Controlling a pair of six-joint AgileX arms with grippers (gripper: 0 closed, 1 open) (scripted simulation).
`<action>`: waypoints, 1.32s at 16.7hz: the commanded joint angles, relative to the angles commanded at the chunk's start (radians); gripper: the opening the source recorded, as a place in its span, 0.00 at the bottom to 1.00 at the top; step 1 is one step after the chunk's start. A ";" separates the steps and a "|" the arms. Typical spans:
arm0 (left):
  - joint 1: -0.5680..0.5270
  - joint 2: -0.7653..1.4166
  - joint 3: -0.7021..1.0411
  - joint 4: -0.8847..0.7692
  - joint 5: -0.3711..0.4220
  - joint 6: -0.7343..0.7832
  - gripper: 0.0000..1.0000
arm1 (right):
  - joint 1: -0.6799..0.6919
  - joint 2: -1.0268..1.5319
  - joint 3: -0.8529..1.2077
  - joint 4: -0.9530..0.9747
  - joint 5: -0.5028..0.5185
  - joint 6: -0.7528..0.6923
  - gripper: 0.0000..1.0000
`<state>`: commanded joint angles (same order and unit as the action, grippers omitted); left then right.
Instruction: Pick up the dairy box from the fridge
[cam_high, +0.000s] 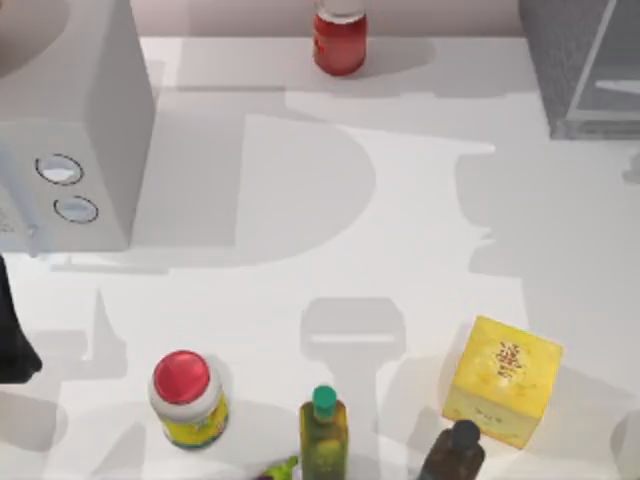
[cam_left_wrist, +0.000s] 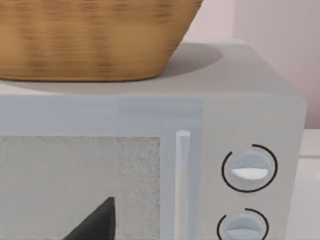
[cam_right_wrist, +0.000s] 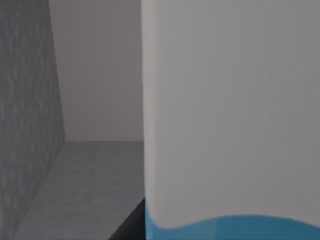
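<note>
**A:** Walk me across the table, left to right.

**B:** The left arm (cam_high: 15, 340) sits parked at the left edge, facing the white microwave (cam_high: 70, 150) with a wicker basket (cam_left_wrist: 90, 40) on top. I cannot tell how its claw stands. Then a red-lidded jar (cam_high: 187, 398) near the front, a red jar (cam_high: 339, 40) at the back, a green-capped bottle (cam_high: 323, 432), a dark bottle (cam_high: 455, 455) and a yellow box (cam_high: 502, 380). The fridge (cam_high: 580, 65) stands at the far right corner.

**B:** The dairy box (cam_right_wrist: 230, 110) is inside it, on the fridge floor near the speckled wall, right up against the right wrist camera.

**A:** And the right claw?

**B:** One dark finger (cam_right_wrist: 127, 225) shows beside the carton's base; whether it is open or clamped I cannot tell.

**A:** How will the carton handle?

**B:** Probably light, smooth-sided and a bit crushable. I'd squeeze the flat sides mid-height, moderately, below the gable, and lift straight so it doesn't tip.
</note>
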<state>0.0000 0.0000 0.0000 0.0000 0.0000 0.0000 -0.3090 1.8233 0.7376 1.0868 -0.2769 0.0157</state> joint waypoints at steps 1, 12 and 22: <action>0.000 0.000 0.000 0.000 0.000 0.000 1.00 | 0.006 0.006 0.003 -0.003 0.001 0.002 0.00; 0.000 0.000 0.000 0.000 0.000 0.000 1.00 | 0.092 -0.510 -0.199 -0.304 0.081 -0.014 0.00; 0.000 0.000 0.000 0.000 0.000 0.000 1.00 | 0.247 -1.519 -0.612 -0.892 0.222 -0.011 0.00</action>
<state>0.0000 0.0000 0.0000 0.0000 0.0000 0.0000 -0.0620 0.3042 0.1260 0.1953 -0.0548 0.0049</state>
